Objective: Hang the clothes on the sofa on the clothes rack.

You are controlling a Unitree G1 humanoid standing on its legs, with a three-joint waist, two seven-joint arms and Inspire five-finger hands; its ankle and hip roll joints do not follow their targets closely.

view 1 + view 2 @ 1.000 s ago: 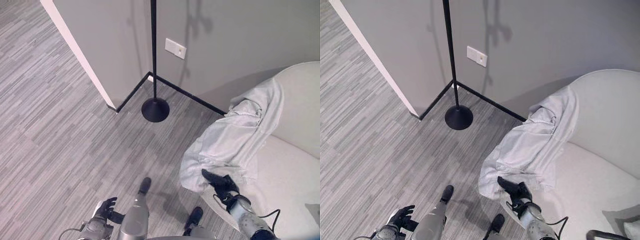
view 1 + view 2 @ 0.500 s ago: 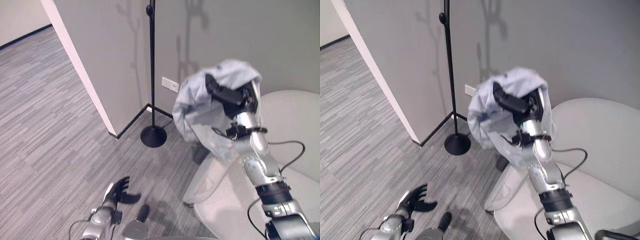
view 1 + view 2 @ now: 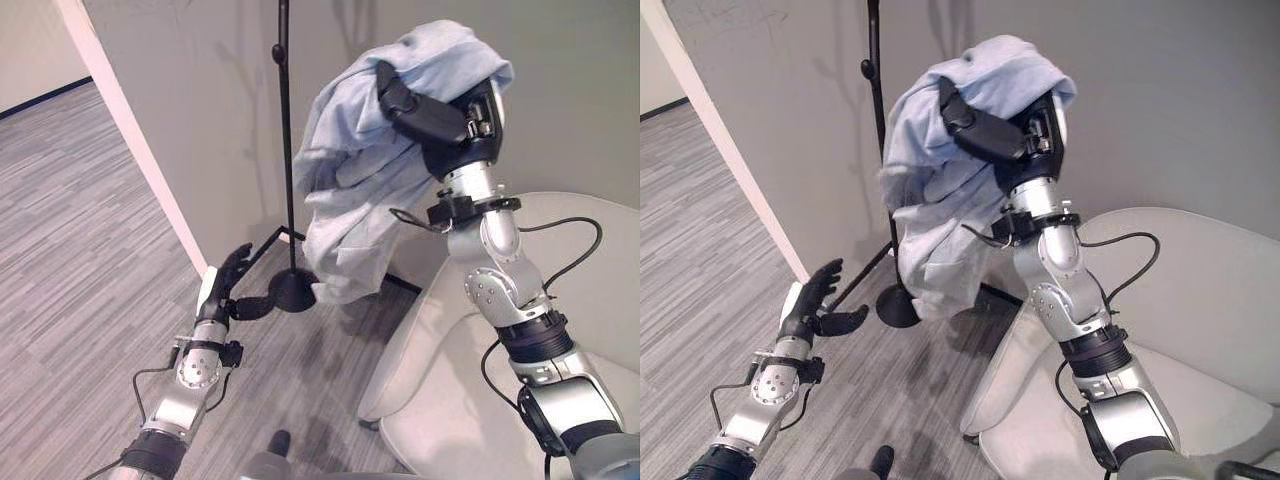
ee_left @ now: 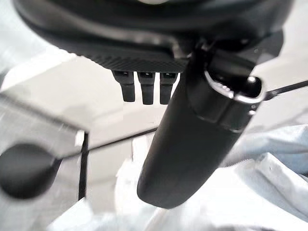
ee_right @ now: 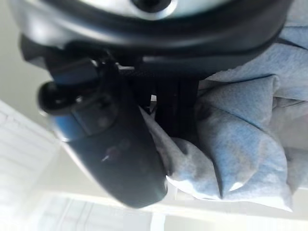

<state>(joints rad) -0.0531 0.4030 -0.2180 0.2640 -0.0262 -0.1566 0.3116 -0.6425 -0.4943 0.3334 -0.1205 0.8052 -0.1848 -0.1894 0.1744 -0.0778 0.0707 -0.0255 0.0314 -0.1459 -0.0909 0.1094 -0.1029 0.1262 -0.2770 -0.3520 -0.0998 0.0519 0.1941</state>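
My right arm (image 3: 500,290) comes in from 5 o'clock in silver-grey, built of rounded metal shells with black ribbed rings between them and a black collar at the wrist. My right hand (image 3: 430,115) is dark, with a smooth, glossy casing and a pale plate along its back. From 7 o'clock my left arm (image 3: 190,375) is slimmer, the same silver-grey, with a round disc at the wrist. My left hand (image 3: 228,285) is black, with a white cover along its back.

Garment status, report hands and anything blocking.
Right hand gripping garment, raised beside rack pole. Left hand open, low. Not hung yet; nothing blocking.
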